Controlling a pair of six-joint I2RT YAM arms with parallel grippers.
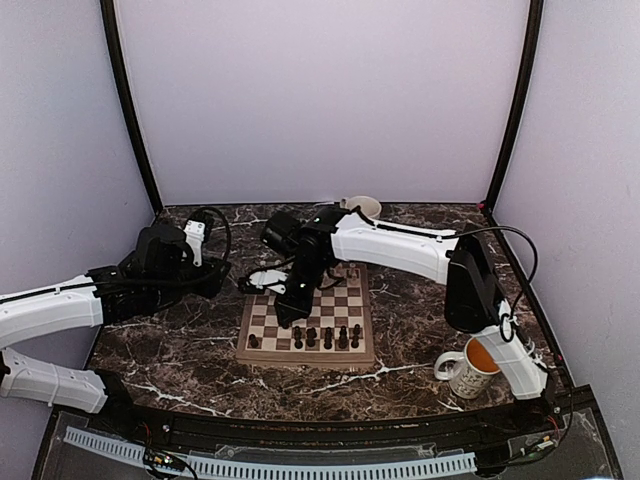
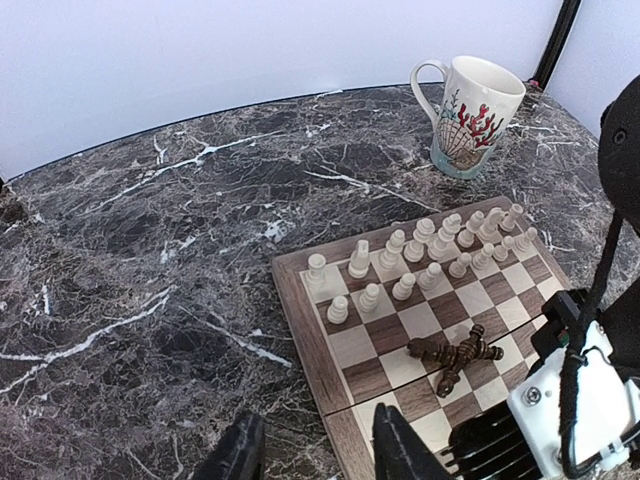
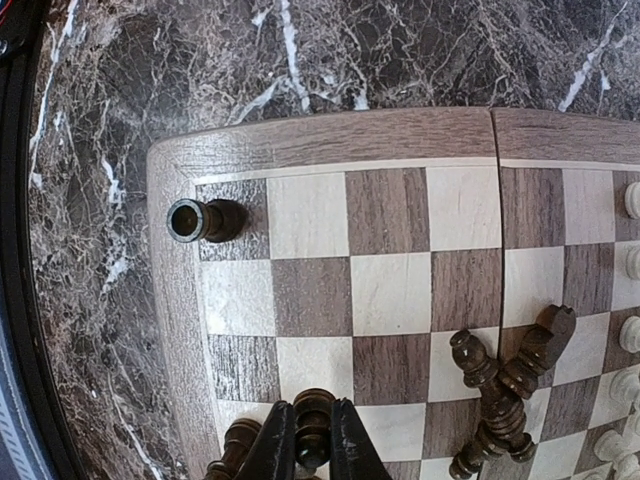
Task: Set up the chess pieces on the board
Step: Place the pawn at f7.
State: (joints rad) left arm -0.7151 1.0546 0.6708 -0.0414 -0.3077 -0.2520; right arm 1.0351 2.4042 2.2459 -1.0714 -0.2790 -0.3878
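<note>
The board (image 1: 262,352) lies mid-table. Several dark pieces (image 1: 328,338) stand on its near rows. My right gripper (image 3: 312,420) is shut on a dark piece (image 3: 314,400) low over the board's near-left part, next to another standing dark piece (image 3: 235,445); it also shows in the top view (image 1: 288,312). A dark rook (image 3: 205,220) stands on a corner square. A few dark pieces (image 3: 505,385) lie in a crossed pile mid-board. The cream-white pieces (image 2: 420,255) stand in two rows on the far side. My left gripper (image 2: 318,425) is open and empty over the marble left of the board.
A mug with orange liquid (image 1: 470,365) stands near right of the board, by the right arm's base. A painted white mug (image 2: 475,115) stands behind the board. The right arm (image 1: 400,245) stretches across the board's far half. Marble tabletop (image 2: 150,250) lies left of the board.
</note>
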